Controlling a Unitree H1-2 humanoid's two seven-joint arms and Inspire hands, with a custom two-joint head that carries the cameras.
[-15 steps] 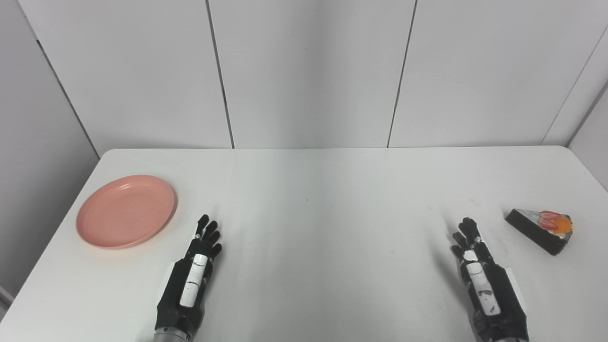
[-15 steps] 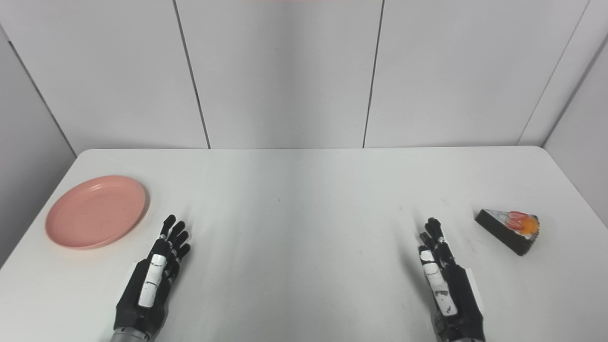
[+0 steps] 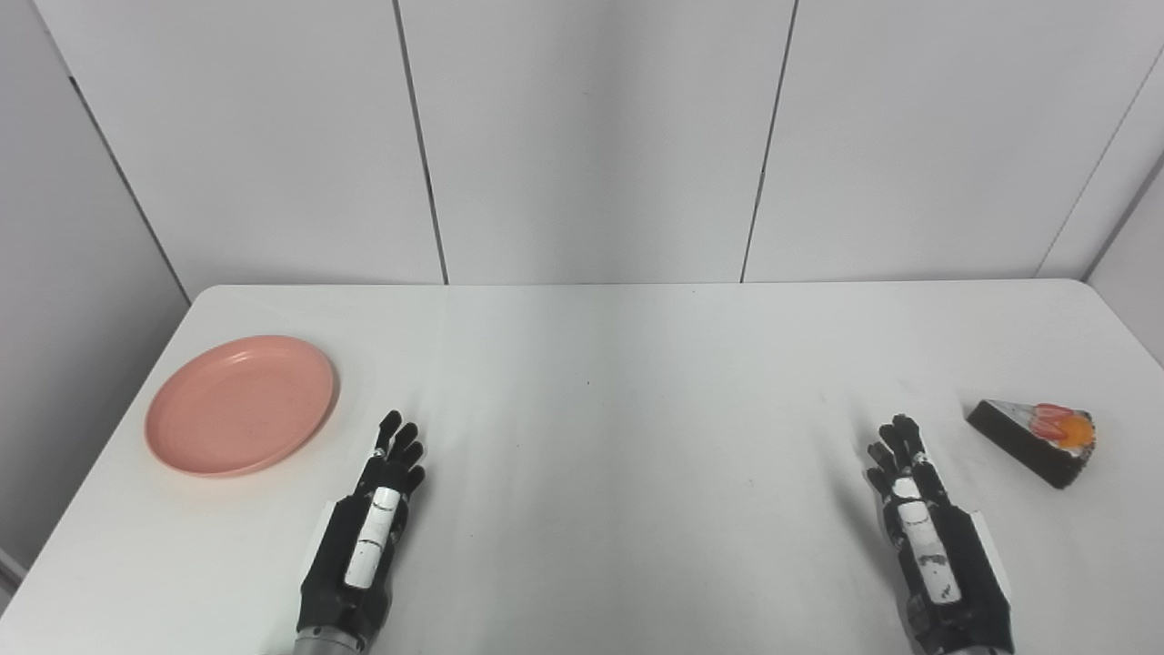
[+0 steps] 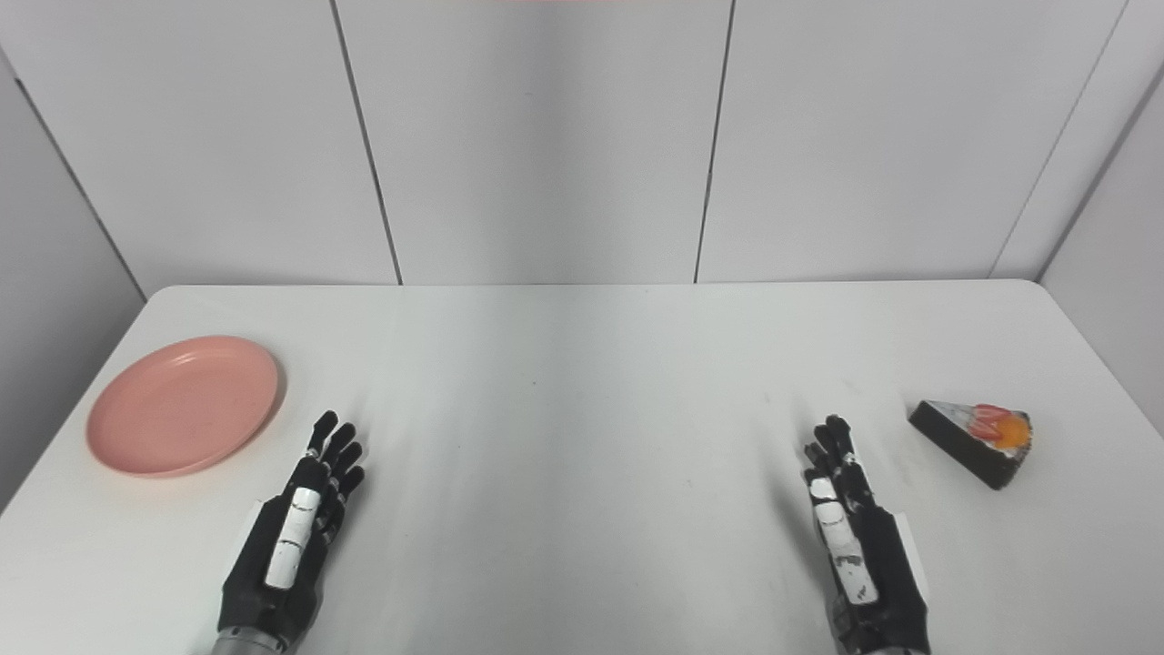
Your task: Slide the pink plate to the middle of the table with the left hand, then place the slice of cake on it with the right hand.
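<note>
A round pink plate (image 3: 241, 404) lies flat on the white table (image 3: 618, 364) near its left edge. A dark wedge of cake (image 3: 1034, 438) with red and orange topping sits near the right edge. My left hand (image 3: 368, 532) rests low over the table, to the right of the plate and nearer the front, fingers stretched out and holding nothing. Toward the front right, my right hand (image 3: 928, 539) lies the same way, open, left of the cake and apart from it.
White wall panels (image 3: 591, 136) rise right behind the table's far edge. The table's left edge runs close to the plate, and its right edge close to the cake.
My right hand has hardly moved. The left hand, plate and cake stay where they were.
</note>
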